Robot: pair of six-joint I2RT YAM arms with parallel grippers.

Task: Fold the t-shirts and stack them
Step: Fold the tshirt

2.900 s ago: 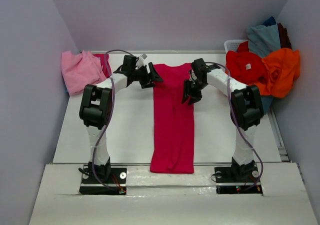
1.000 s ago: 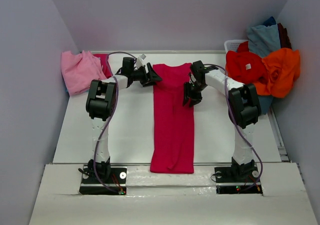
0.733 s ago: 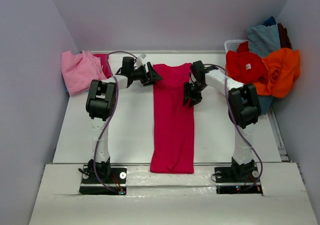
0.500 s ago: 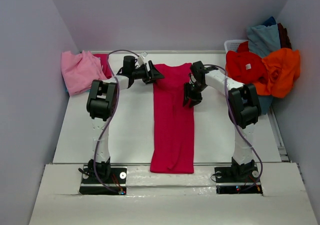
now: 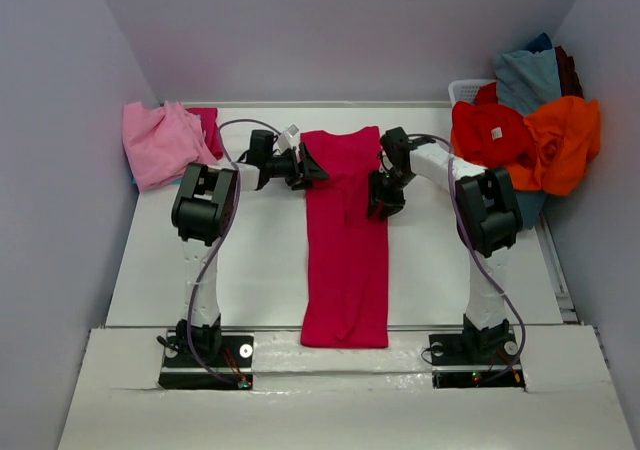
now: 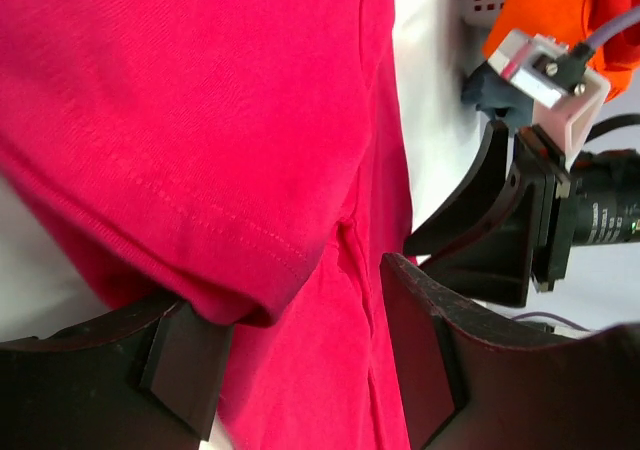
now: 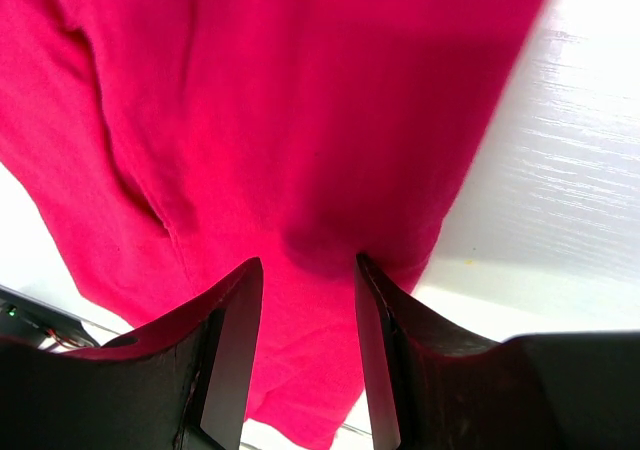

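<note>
A crimson-magenta t-shirt lies folded into a long narrow strip down the middle of the table, collar at the far end. My left gripper is low at the strip's left edge near the top. In the left wrist view it is open, and the doubled sleeve hem lies over one finger. My right gripper is at the strip's right edge, a little nearer. In the right wrist view it is open, with its tips down on the crimson cloth.
A light pink t-shirt lies crumpled at the back left with a magenta one behind it. At the back right, a white basket is heaped with red, orange and grey-blue t-shirts. Walls close in on both sides.
My left gripper has dropped and moved nearer, onto the shirt's left edge, and its jaws have narrowed a little. The right gripper has hardly moved.
</note>
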